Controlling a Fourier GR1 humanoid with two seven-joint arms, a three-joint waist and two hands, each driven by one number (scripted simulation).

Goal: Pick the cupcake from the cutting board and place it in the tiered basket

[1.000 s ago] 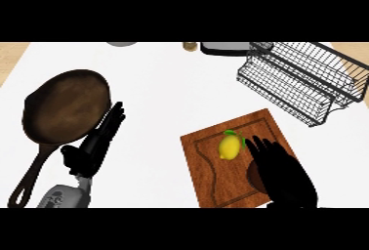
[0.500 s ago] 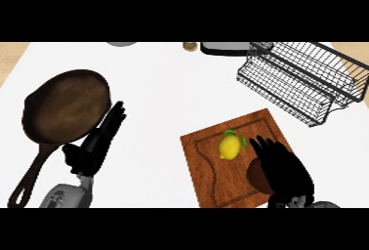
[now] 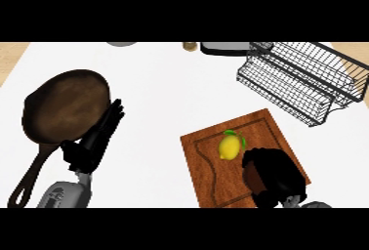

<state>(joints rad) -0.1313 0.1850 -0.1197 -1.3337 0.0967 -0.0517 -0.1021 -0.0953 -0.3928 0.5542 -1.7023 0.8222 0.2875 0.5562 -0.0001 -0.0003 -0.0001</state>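
The right robot hand (image 3: 270, 173) is clenched over the board's (image 3: 209, 161) near right corner, possibly grasping the partly visible cupcake. Next: lift to the basket (image 3: 302, 80). The left robot hand (image 3: 97, 136) rests released.

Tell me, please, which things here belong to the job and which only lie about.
For the job:
- cutting board
- tiered basket
- right hand, over the board
The cupcake shows only partly; the right hand hides the rest of it.

Lying about:
- lemon, on the board
- skillet
- left hand, open, resting beside the skillet
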